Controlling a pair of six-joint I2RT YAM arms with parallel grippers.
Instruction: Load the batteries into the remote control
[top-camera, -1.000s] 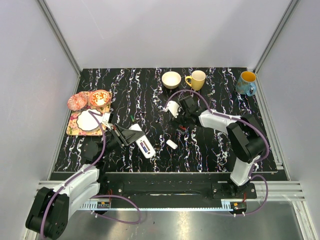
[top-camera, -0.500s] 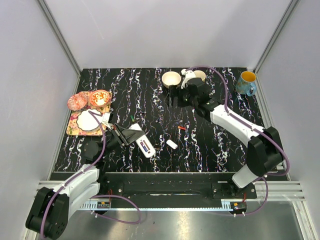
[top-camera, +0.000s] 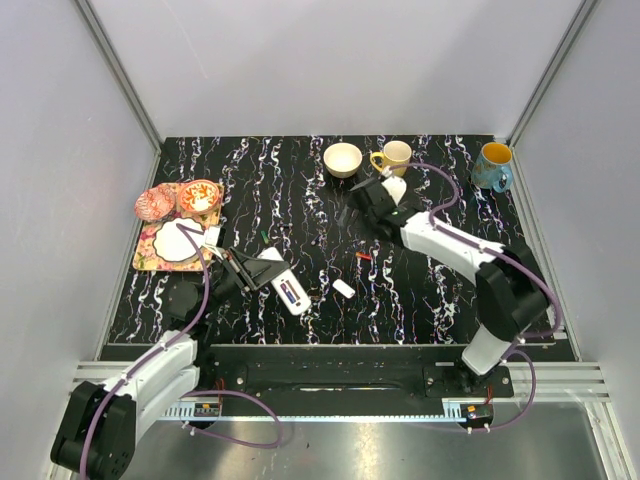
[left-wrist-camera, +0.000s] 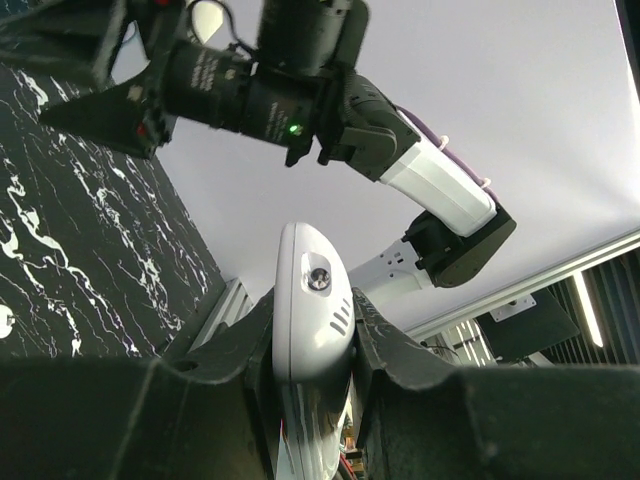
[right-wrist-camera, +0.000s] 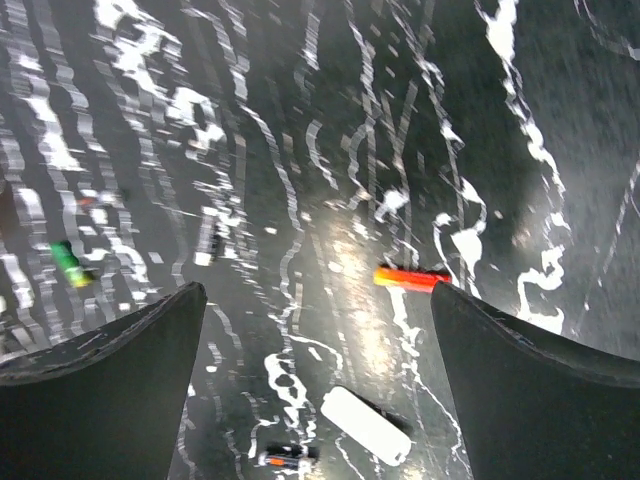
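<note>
Nearest, on the left, the left tool (top-camera: 252, 270) is clamped on the remote (top-camera: 288, 292). Its wrist view shows both fingers pressing the white body's long sides, with one rounded end sticking out past them. The remote lies low over the table (top-camera: 250, 180), its dark patch facing up and angled toward the middle. That patch is probably the open bay, and holding it this way would steady it for the other arm. Just right of the remote's near end lies a dark battery (right-wrist-camera: 285, 456), small and blurred. Beside that is a white cover (top-camera: 343, 288), most likely the bay's lid, set aside within reach. A little farther off, the red battery (top-camera: 363, 256) lies loose on the table, touching nothing. A green piece (right-wrist-camera: 70, 263) sits to the left, apart from both. Beyond these, the right tool (right-wrist-camera: 315, 295) hangs above the table with its fingers spread as wide as they go and nothing between them. From its wrist view the red battery lies ahead, nearer the right finger, so the tool looks poised to come down on it. At least one dark battery is in the remote already, so the loading seems begun. At the far edge stand a bowl (top-camera: 343, 159) and a yellow mug (top-camera: 393, 158), clear of the work.
</note>
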